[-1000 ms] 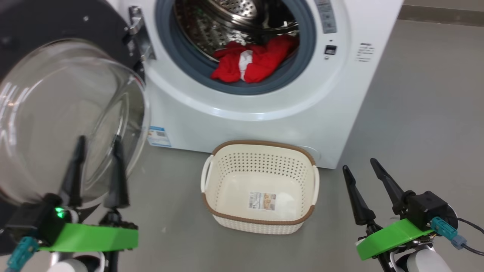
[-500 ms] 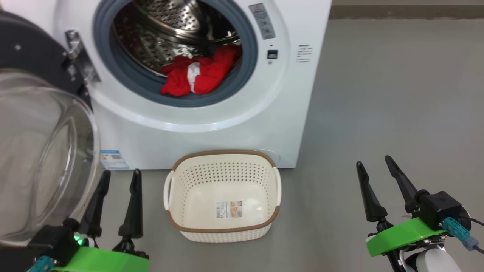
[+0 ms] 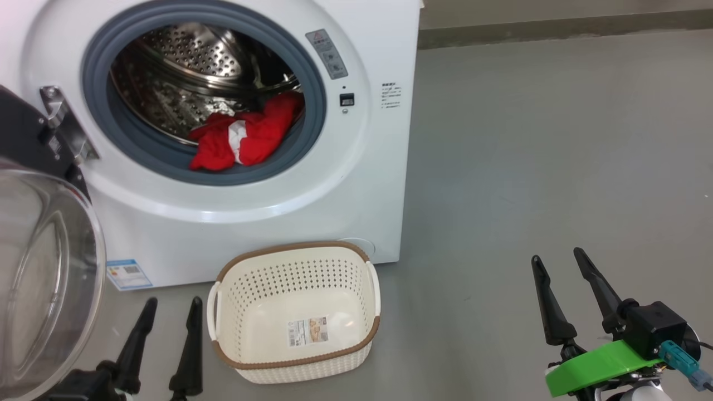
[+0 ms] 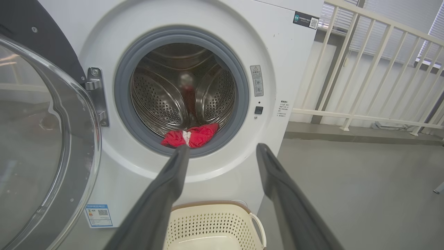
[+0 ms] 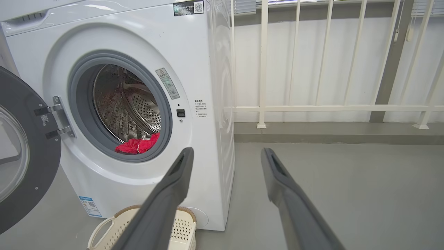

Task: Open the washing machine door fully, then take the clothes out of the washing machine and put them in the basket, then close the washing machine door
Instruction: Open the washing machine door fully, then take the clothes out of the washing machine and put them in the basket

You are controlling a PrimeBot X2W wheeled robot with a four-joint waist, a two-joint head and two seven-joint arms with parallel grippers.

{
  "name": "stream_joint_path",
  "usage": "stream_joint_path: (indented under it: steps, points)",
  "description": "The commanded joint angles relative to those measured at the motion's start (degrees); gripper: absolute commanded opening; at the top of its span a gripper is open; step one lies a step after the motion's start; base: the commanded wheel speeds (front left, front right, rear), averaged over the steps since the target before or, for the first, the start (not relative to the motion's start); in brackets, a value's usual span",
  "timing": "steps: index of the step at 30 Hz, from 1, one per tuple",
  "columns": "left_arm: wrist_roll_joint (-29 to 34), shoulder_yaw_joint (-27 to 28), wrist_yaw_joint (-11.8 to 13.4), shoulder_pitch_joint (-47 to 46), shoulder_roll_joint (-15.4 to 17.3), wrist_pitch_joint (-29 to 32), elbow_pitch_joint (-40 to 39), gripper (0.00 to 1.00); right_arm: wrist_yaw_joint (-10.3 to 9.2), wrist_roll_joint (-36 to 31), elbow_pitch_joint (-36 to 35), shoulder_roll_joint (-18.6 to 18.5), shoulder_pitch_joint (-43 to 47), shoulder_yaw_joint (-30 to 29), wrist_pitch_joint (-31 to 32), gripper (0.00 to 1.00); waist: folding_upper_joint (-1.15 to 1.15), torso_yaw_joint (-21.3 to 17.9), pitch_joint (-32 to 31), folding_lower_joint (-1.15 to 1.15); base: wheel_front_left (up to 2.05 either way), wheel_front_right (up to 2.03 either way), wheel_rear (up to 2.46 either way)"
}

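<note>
The white washing machine (image 3: 367, 184) stands at the left with its door (image 3: 44, 278) swung wide open to the left, the glass bowl bulging toward me. Red clothes (image 3: 245, 136) with a white patch lie at the drum's front lip, resting on the grey gasket; they show as clothes (image 4: 190, 136) and clothes (image 5: 138, 145) in the wrist views too. The cream basket (image 3: 250, 356) sits empty on the floor right in front of the machine. My left gripper (image 3: 172, 303) is open beside the basket's left handle. My right gripper (image 3: 557, 256) is open over bare floor far to the right.
Grey floor (image 3: 529, 167) stretches to the right of the machine. A cream railing (image 5: 312, 107) and a wall stand behind, past a low step. The open door takes up the space at my left.
The head camera has swung right, so machine, basket and door slid left in view. Both grippers stay open; the left one sits lower in the picture and is off the glass.
</note>
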Motion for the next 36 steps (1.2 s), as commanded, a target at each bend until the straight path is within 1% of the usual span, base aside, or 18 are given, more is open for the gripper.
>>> stream_joint_path:
  steps: [1,7,13,23,28,29,31,36]
  points:
    - [-0.08,2.12,0.51,-0.1,1.1,-0.71,-0.86,1.0,0.28,-0.57,-2.07,-0.17,-0.26,1.5,-0.73,1.0,0.0,-1.25,-1.06,0.0,0.0,0.0,0.0]
    - [-0.13,2.1,0.87,1.71,1.11,-0.97,-0.16,1.0,0.28,-0.8,-3.35,-0.17,1.38,1.26,-0.77,1.0,0.0,-1.89,-1.66,0.0,0.0,0.0,0.0]
    - [-0.37,2.23,1.77,3.42,0.88,-1.22,0.48,1.0,0.28,-1.1,-4.27,-0.17,3.61,0.95,-0.8,1.0,0.0,-2.33,-2.25,0.0,0.0,0.0,0.0]
    - [-0.05,2.34,2.84,4.47,1.47,-1.31,0.15,1.0,0.28,-0.77,-4.47,-0.17,4.13,1.44,-0.81,1.0,0.0,-2.46,-2.43,0.0,0.0,0.0,0.0]
    - [0.47,2.23,4.04,4.49,1.53,-0.85,0.06,1.0,0.28,-0.7,-4.4,-0.17,4.1,1.24,-0.82,1.0,0.0,-2.27,-2.41,0.0,0.03,-0.03,0.0]
    - [0.81,2.29,4.61,4.49,1.55,-0.73,0.09,1.0,0.28,-0.68,-4.36,-0.17,4.08,1.23,-0.82,1.0,0.0,-2.23,-2.41,0.0,0.27,-0.27,0.0]
    - [0.85,2.17,4.99,4.43,1.42,-0.61,0.0,1.0,0.28,-0.63,-4.27,-0.17,4.02,1.28,-0.82,1.0,0.0,-2.2,-2.41,0.0,0.47,-0.47,0.0]
    - [0.93,1.57,5.35,4.22,1.26,-0.35,-0.23,1.0,0.28,-0.56,-4.15,-0.17,3.9,1.41,-0.83,1.0,0.0,-2.03,-2.22,0.0,0.95,-0.95,0.0]
